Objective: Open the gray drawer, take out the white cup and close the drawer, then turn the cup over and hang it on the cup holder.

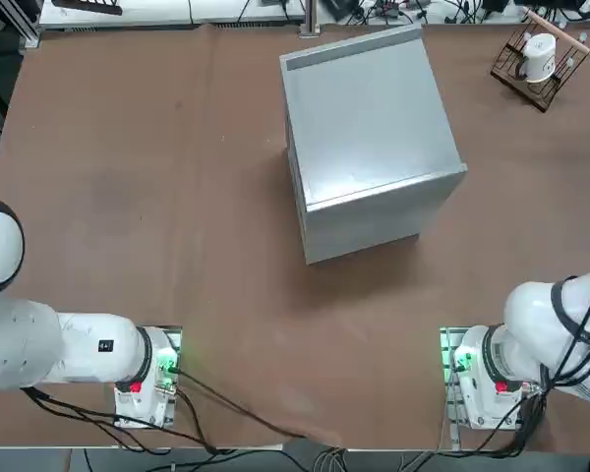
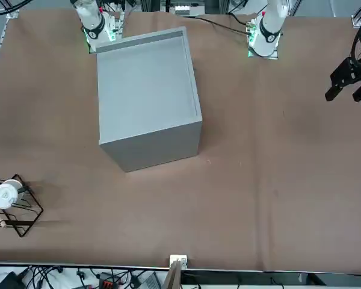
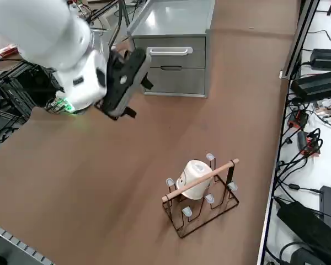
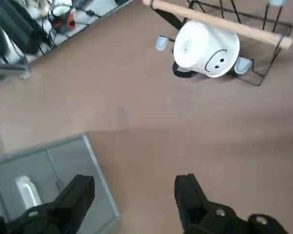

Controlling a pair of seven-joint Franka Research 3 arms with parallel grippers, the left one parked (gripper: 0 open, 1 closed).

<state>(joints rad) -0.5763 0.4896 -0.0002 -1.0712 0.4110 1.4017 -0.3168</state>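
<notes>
- Right gripper (image 4: 136, 197): raised clear of the table, fingers spread wide, nothing between them (wrist view shows bare tabletop in the gap).
- Side view: right arm's white forearm and dark hand (image 3: 124, 83) hang in the air in front of the cabinet's drawer face, well short of the rack, touching nothing.
- Top view: only the arm's base and elbow show at the lower right edge; hand is out of that frame.
- Gray drawer (image 3: 171, 58): shut, flush with the cabinet front, pale bar handle across it. A second panel sits under it.
- Cabinet (image 1: 369, 138): mid-table, slightly rotated, lid surface bare.
- Cup holder (image 3: 201, 207): at the table's far right corner from the robot's side, well apart from the cabinet; dark wire frame, wooden bar across the top.
- White cup (image 4: 205, 48): hanging on the cup holder, tipped over, just under the wooden bar (task's end state as it lies).
- Markings: smiley face on the cup's side, two dots and a curve. No readable text or brand anywhere.
</notes>
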